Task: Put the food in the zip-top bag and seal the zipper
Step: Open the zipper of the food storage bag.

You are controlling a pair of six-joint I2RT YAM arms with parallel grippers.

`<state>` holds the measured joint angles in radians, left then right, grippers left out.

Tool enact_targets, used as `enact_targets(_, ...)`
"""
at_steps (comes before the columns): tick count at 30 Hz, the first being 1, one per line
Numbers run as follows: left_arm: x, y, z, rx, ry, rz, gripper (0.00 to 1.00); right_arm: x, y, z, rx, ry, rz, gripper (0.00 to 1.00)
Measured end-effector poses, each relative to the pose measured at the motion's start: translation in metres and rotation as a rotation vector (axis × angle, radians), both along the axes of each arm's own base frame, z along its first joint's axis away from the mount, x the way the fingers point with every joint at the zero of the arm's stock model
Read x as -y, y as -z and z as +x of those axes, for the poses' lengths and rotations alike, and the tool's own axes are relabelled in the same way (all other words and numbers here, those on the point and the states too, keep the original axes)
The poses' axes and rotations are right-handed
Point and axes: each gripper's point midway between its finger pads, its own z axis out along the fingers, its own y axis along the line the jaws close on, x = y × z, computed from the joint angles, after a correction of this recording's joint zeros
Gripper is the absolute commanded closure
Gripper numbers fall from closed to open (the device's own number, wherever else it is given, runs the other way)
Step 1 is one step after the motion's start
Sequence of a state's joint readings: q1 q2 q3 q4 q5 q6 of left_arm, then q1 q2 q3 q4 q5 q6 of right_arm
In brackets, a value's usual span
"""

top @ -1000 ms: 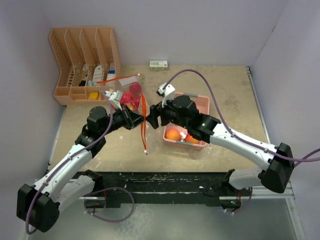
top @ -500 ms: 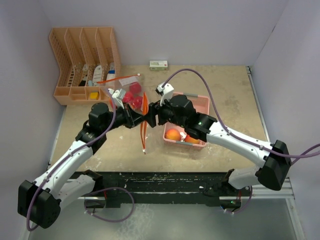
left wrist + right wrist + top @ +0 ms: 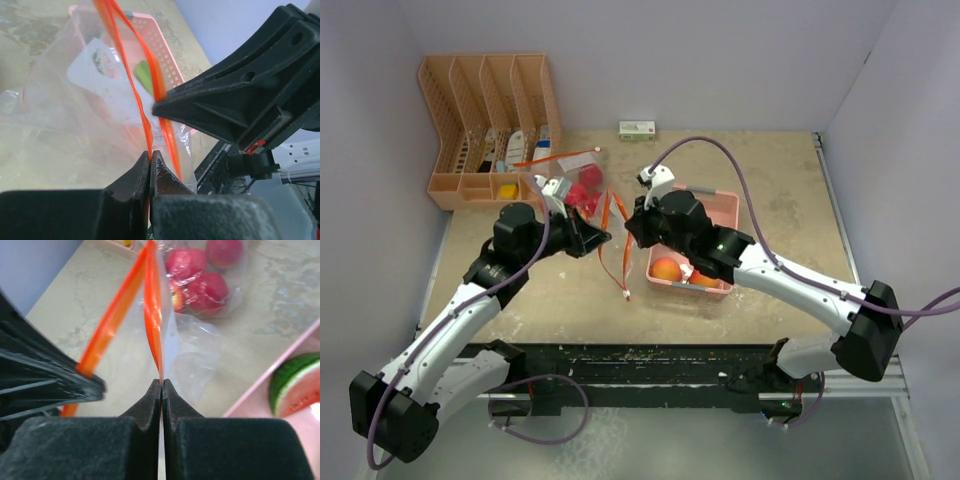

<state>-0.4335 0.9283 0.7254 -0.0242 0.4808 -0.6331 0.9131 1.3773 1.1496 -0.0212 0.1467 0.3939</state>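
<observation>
The clear zip-top bag (image 3: 604, 222) with an orange zipper hangs between my two grippers at the table's middle. Several red apples (image 3: 582, 191) lie in another bag behind it and show up close in the right wrist view as apples (image 3: 200, 277). My left gripper (image 3: 601, 237) is shut on one orange zipper strip (image 3: 134, 85). My right gripper (image 3: 629, 228) is shut on the other strip (image 3: 153, 315). The two strips stand a little apart. The pink basket (image 3: 724, 205) to the right holds an orange peach (image 3: 666, 269), a watermelon slice (image 3: 298, 382) and a green piece (image 3: 144, 76).
A peach-coloured organiser rack (image 3: 488, 120) stands at the back left. A small white and green box (image 3: 638, 129) lies by the back wall. Walls close in the left, back and right sides. A black rail (image 3: 650, 360) runs along the near table edge.
My right gripper has shut on its zipper strip. The grippers have drawn slightly apart, spreading the two strips, and the zipper's loose end has swung toward the near right.
</observation>
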Motion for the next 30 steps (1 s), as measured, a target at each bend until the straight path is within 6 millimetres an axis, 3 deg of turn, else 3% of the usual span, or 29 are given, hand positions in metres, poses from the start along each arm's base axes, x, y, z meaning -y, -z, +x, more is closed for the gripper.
enact_targets(4, -0.018, -0.013, 0.006, 0.029, -0.084, 0.109, 1.0, 0.025, -0.002, 0.011, 0.029, 0.121, -0.039, 1.0)
enact_targets(9, -0.074, -0.049, 0.021, 0.086, -0.347, 0.319, 1.0, 0.07, 0.003, 0.024, 0.048, 0.349, -0.097, 1.0)
enact_targets(11, -0.093, -0.06, 0.02, 0.1, -0.422, 0.397, 1.0, 0.066, -0.002, 0.024, 0.053, 0.367, -0.058, 1.0)
enact_targets(15, -0.125, -0.057, 0.016, 0.084, -0.523, 0.535, 1.0, 0.048, -0.01, 0.02, 0.051, 0.331, 0.015, 1.0)
enact_targets(18, -0.139, -0.06, 0.012, 0.091, -0.556, 0.599, 1.0, 0.027, -0.001, 0.017, 0.032, 0.247, 0.064, 1.0)
enact_targets(23, -0.133, -0.074, 0.009, 0.151, -0.504, 0.587, 1.0, -0.006, 0.044, 0.009, -0.037, 0.094, 0.102, 1.0)
enact_targets(26, -0.114, -0.075, 0.012, 0.178, -0.421, 0.528, 1.0, -0.014, 0.061, 0.008, -0.075, 0.059, 0.089, 0.75)
enact_targets(30, -0.082, -0.046, 0.026, 0.158, -0.312, 0.459, 1.0, -0.008, 0.064, 0.007, -0.097, 0.059, 0.071, 0.43)
